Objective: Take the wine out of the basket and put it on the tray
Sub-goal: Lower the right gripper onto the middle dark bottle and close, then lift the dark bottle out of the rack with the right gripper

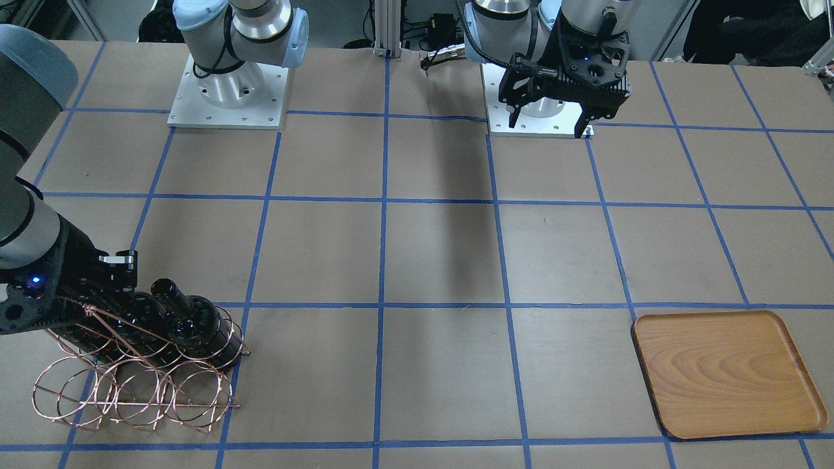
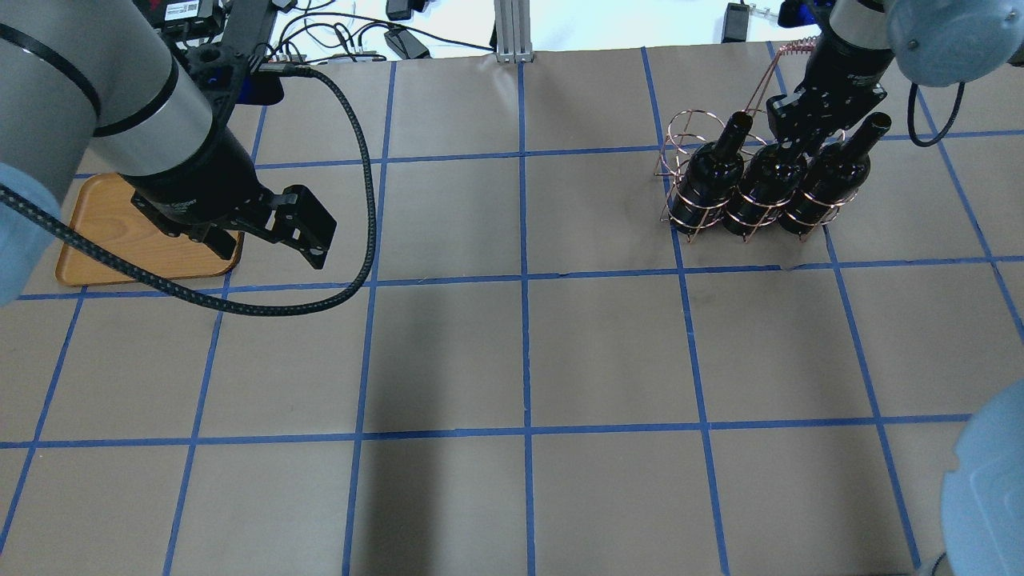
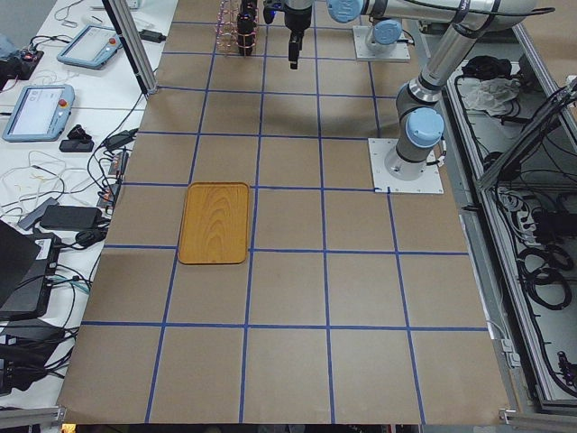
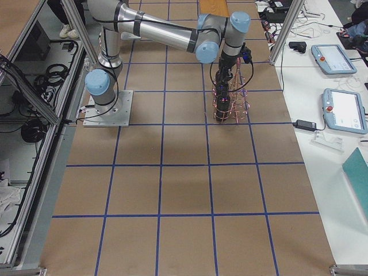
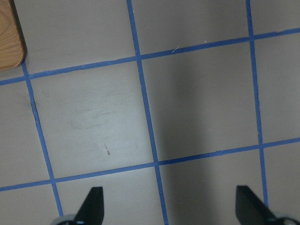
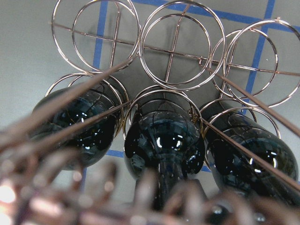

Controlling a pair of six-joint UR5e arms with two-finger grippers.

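Three glossy near-black wine bottles stand in the copper wire basket [image 2: 678,164] at the far right of the overhead view. My right gripper [image 2: 792,132] is down on the neck of the middle wine bottle [image 2: 764,192] and looks shut on it. In the right wrist view that bottle [image 6: 164,140] fills the centre, with blurred handle wire in front of the lens. The wooden tray [image 2: 100,244] lies at the far left with nothing on it. My left gripper [image 2: 272,240] hangs open beside the tray's inner edge, holding nothing.
The two other bottles [image 2: 712,172] [image 2: 832,172] flank the gripped one, close against it. The basket's back row of hoops [image 1: 130,397] holds nothing. Brown paper with blue tape lines [image 2: 524,280] covers the table between basket and tray. Both arm bases sit at the robot's edge.
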